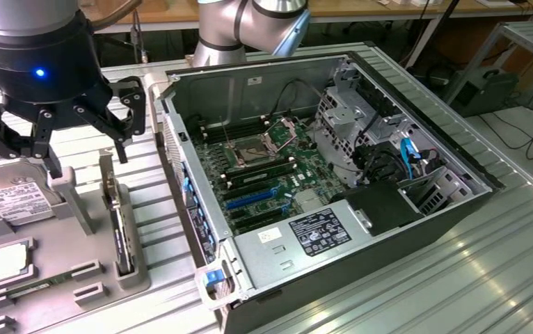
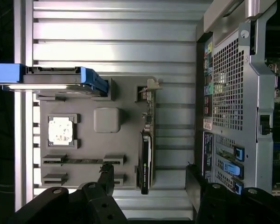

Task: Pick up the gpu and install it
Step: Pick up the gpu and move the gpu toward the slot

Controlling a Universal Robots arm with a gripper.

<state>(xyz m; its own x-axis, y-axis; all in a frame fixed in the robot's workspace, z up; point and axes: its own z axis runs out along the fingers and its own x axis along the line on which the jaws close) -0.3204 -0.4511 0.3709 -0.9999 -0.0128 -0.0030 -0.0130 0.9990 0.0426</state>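
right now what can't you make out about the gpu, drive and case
- gpu: wrist view, seen edge-on, faces hidden; exterior view, holder covers its lower edge
- drive: exterior view, cut off by the left edge
- case: wrist view, inside cut off by the picture's edge

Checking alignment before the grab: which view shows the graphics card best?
The wrist view: the graphics card stands on edge in the grey tray, its whole length visible from above. The exterior view shows it nearly edge-on, partly sunk into the tray.
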